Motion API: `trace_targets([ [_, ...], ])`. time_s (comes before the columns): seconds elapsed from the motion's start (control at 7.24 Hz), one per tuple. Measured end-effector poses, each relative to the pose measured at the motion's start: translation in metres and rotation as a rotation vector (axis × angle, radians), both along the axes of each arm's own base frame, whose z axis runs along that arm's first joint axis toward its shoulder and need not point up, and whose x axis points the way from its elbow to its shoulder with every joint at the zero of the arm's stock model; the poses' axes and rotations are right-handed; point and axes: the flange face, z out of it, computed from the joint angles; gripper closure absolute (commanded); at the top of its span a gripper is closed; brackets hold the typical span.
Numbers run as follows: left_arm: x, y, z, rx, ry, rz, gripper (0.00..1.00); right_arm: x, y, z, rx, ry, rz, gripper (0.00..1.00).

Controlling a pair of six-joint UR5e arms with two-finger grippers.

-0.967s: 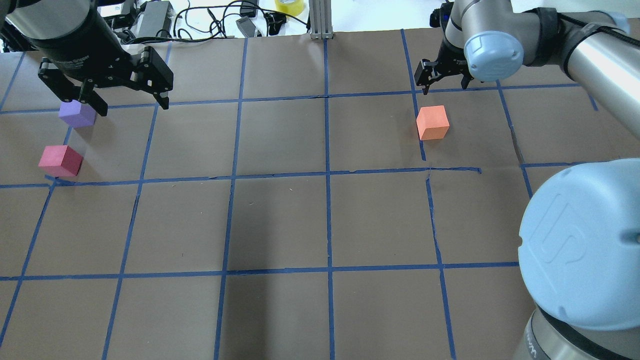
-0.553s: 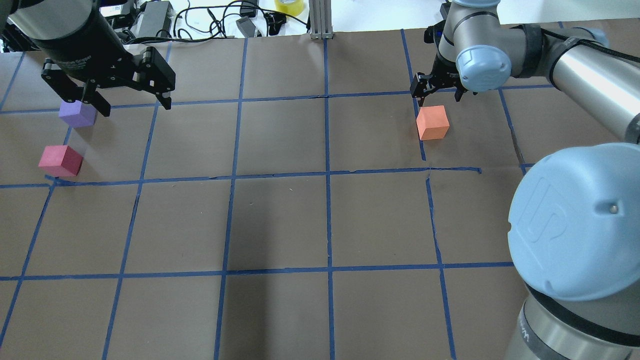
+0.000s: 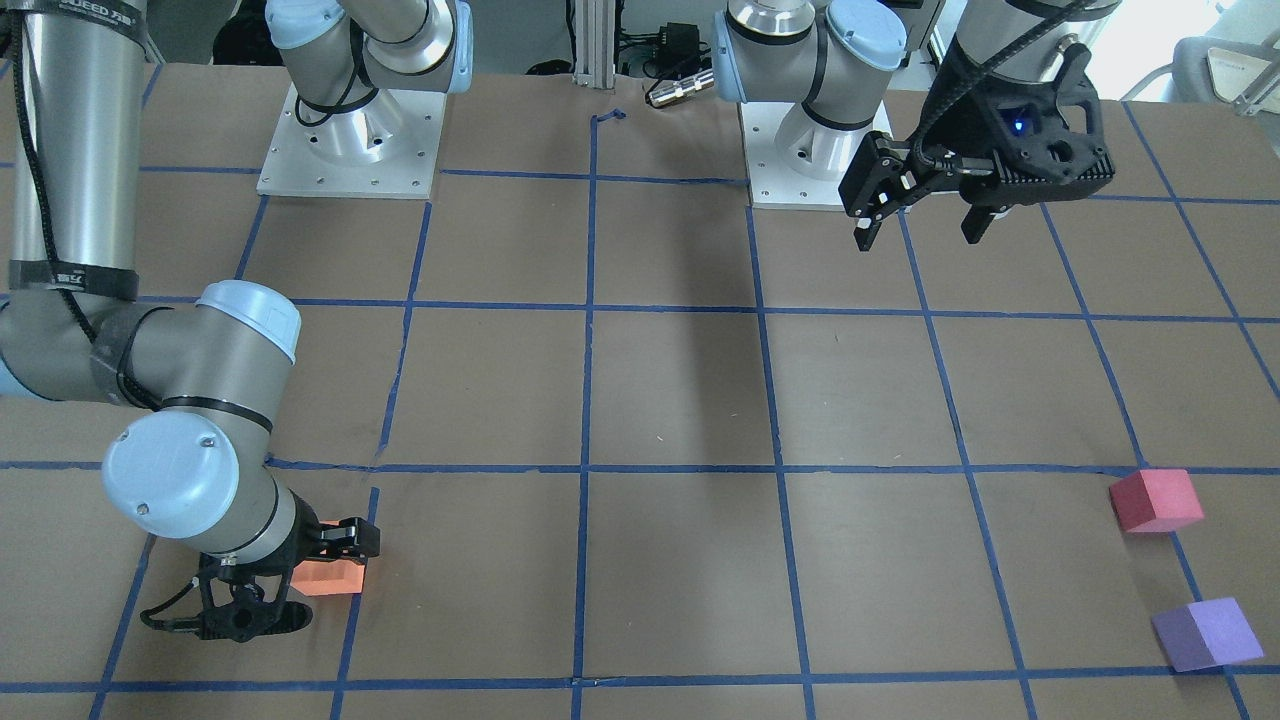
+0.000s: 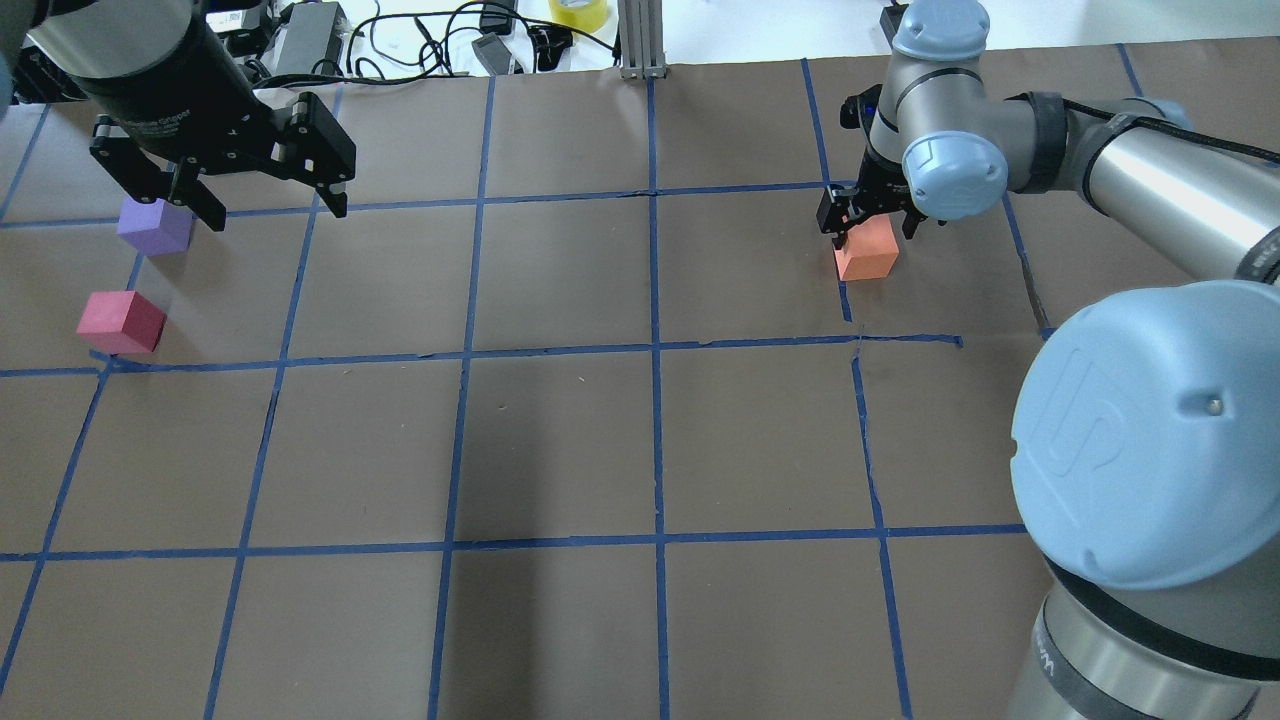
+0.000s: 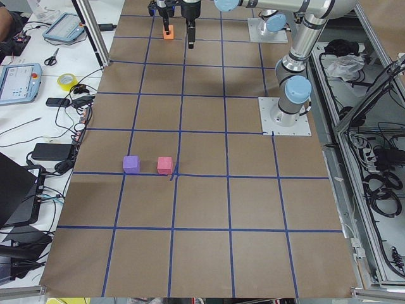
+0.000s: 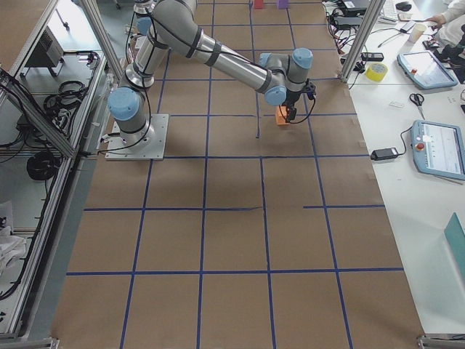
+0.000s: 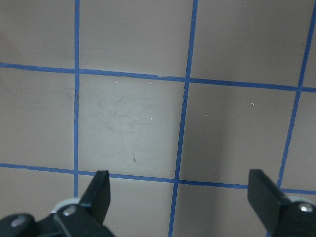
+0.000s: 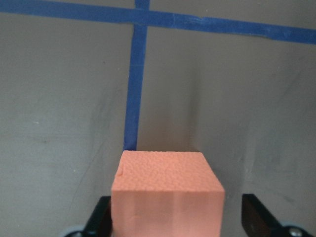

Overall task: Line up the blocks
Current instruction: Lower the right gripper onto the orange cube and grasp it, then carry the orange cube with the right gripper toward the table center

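The orange block (image 4: 866, 255) sits on the brown table at the far right. It also shows in the front view (image 3: 330, 578) and close up in the right wrist view (image 8: 168, 197). My right gripper (image 4: 872, 237) is open and lowered around it, one finger on each side. The purple block (image 4: 155, 227) and the pinkish red block (image 4: 121, 321) sit close together at the far left, also in the front view, purple (image 3: 1205, 633) and red (image 3: 1155, 500). My left gripper (image 4: 278, 215) is open and empty, held high above the table; its wrist view shows only bare table.
The table is brown paper with a blue tape grid (image 4: 655, 345). Cables, a yellow tape roll (image 4: 580, 10) and an aluminium post (image 4: 640, 40) lie along the far edge. My right arm's elbow (image 4: 1140, 430) looms over the near right. Both arm bases (image 3: 350, 130) stand at the robot's side.
My right gripper has come down and toward the orange block, from beyond it to straddling it. My left gripper has shifted slightly and stays open. The blocks have not moved.
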Motion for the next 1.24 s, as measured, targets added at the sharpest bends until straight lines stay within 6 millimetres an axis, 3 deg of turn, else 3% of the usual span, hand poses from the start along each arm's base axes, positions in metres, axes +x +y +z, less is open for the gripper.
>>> trace_targets([
  [0.28,-0.001,-0.004,0.003,-0.034,0.022,-0.006,0.0,0.005,-0.002,0.006,-0.04,0.0,-0.012,0.87],
  [0.41,-0.001,-0.002,0.005,-0.041,0.025,-0.008,0.0,0.029,-0.001,0.014,-0.06,-0.007,-0.029,0.87],
  [0.69,-0.002,-0.002,0.004,-0.041,0.027,-0.009,0.0,0.13,0.006,0.033,-0.123,-0.034,-0.053,0.86],
  [0.97,-0.001,-0.005,0.004,-0.042,0.027,-0.007,0.0,0.228,0.021,0.031,-0.14,-0.088,-0.088,0.85],
  [1.24,0.0,-0.003,0.005,-0.045,0.025,-0.007,0.0,0.292,0.041,0.015,-0.119,-0.096,-0.094,0.85],
])
